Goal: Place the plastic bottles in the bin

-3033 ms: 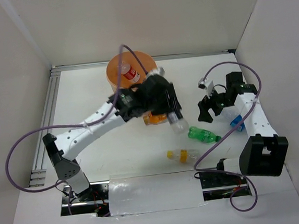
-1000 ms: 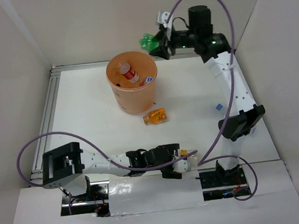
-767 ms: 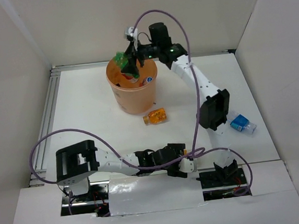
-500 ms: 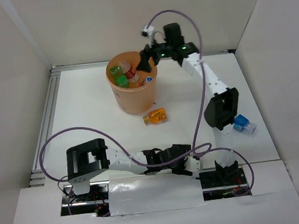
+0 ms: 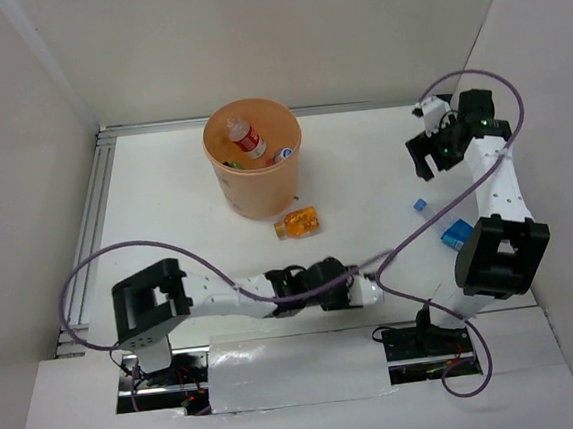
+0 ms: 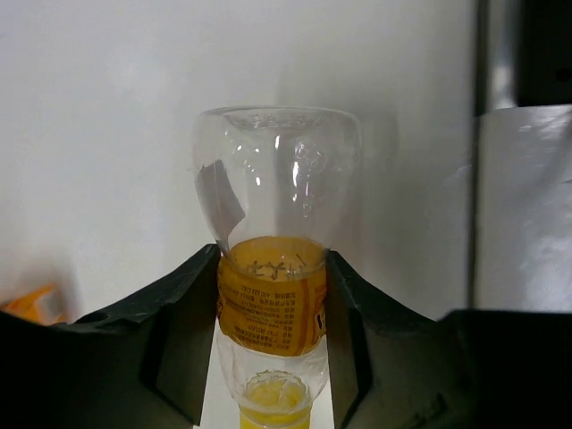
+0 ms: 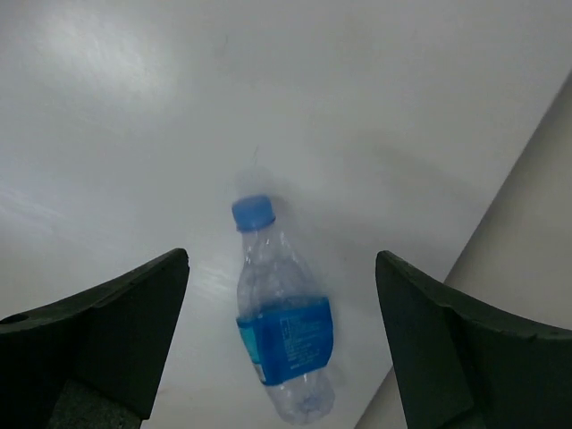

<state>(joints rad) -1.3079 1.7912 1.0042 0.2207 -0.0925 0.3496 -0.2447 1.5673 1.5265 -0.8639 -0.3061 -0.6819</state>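
Note:
My left gripper (image 6: 273, 268) is shut on the yellow-labelled bottle (image 6: 271, 308), which lies on the table near the front edge; in the top view this gripper (image 5: 351, 291) is low in the middle. My right gripper (image 7: 281, 259) is open and hovers above the blue-labelled bottle (image 7: 284, 331), which lies by the right wall (image 5: 455, 232). In the top view the right gripper (image 5: 430, 152) is at the far right. The short orange bottle (image 5: 297, 223) lies just in front of the peach-orange bin (image 5: 264, 191). The red-labelled bottle (image 5: 246, 138) and a green one (image 5: 230, 163) sit inside the bin.
White walls close the table in at the left, back and right (image 5: 552, 151). A metal rail (image 5: 91, 221) runs along the left side. A taped white strip (image 5: 290, 370) covers the front edge between the arm bases. A purple cable (image 5: 409, 239) loops over the table.
My right arm dropped the green bottle into the bin, then swung right to above the blue-labelled bottle. My left gripper moved to the front edge and is closed on the yellow-labelled bottle.

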